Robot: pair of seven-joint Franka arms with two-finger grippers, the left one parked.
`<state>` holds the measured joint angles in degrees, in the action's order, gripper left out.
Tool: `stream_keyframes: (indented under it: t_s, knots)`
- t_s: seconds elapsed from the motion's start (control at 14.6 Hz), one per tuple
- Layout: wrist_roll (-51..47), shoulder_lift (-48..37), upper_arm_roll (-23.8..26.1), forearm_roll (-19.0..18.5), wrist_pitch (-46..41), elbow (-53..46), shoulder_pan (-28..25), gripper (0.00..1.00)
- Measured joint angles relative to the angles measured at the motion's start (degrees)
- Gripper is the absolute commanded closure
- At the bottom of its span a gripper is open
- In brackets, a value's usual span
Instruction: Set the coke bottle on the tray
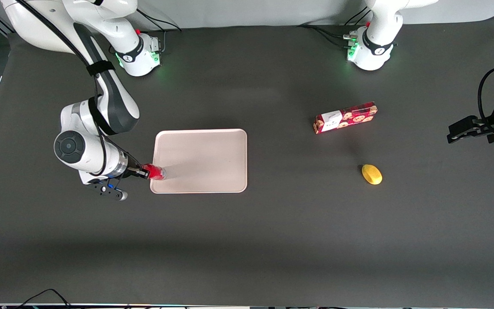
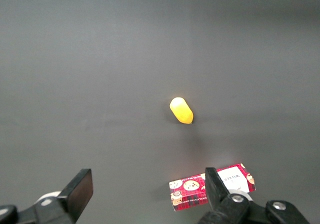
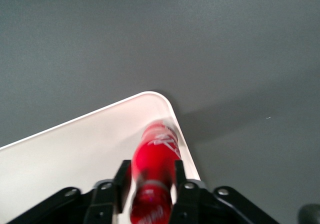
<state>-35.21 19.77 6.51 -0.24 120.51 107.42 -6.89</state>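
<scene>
A dark grey counter (image 1: 247,240) carries a pale beige-pink tray (image 1: 204,150) toward the working arm's end. The right arm's gripper (image 1: 147,173) hangs at the tray's near corner on that end, its two black fingers (image 3: 122,176) opening on either side of the small red coke bottle (image 1: 157,172). The bottle sits over the tray's rim at that corner; whether it touches the tray cannot be told. It looks light and rigid, with a smooth, likely slippery, rounded body, so a hold across the widest part of the body seems safest. Toward the parked arm's end lie a red cookie box (image 1: 344,117) and, nearer the camera, a small yellow object (image 1: 372,174), both well apart from the tray.
</scene>
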Motion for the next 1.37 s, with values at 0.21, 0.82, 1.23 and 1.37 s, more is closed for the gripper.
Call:
stream_keyframes:
  t_s: [0.21, 0.82, 1.23, 1.37]
  knots:
    - [-0.16, -0.01, 0.00, 0.00, 0.05, -0.04, 0.00, 0.00]
    - [-1.06, -0.57, -0.03, 0.00, 0.30, -2.40, 0.09, 0.00]
    - [11.29, -4.13, -3.67, -0.51, -7.34, -7.11, 3.00, 0.00]
    - [18.05, -5.62, -5.40, -0.51, -9.56, -7.17, 4.74, 0.00]
